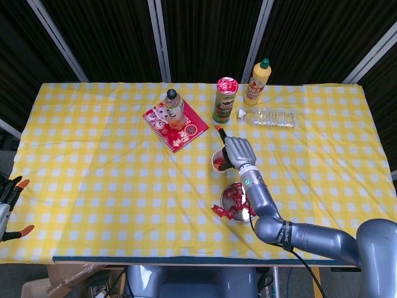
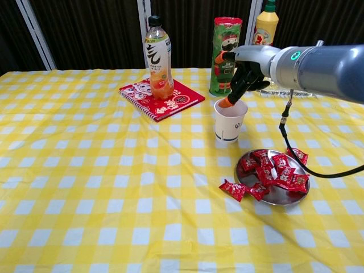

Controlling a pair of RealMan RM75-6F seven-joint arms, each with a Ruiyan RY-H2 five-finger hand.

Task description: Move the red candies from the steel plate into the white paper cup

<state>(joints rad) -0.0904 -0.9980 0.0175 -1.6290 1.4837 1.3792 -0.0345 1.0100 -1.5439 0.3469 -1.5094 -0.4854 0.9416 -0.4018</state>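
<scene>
1. The right robot hand (image 2: pixel 245 69) hangs over the cup (image 2: pixel 230 120), fingers spread and empty; one orange fingertip points down at the cup's rim, another points toward the can.
2. The same hand shows in the head view (image 1: pixel 236 151), just above the cup (image 1: pixel 218 161), where red shows inside the cup.
3. The left robot hand (image 1: pixel 8 202) sits at the left edge of the head view, off the near-left corner of the surface (image 1: pixel 93 167). Its orange-tipped fingers are apart, with nothing seen in them.
4. The plate (image 2: pixel 274 198) lies on the surface near the cup, on the robot's side of it and to the right.
5. Red candies (image 2: pixel 272 169) are piled on the plate. Two more candies (image 2: pixel 241 190) lie at its left rim, one of them on the cloth.
6. Behind the cup stands a green chip can (image 2: pixel 226 56), with a yellow bottle (image 2: pixel 263 29) to its right.
7. A drink bottle (image 2: pixel 158 60) stands on a red notebook (image 2: pixel 162 98) to the left of the cup.
8. In the head view a clear bottle (image 1: pixel 269 116) lies on its side beside the can.
</scene>
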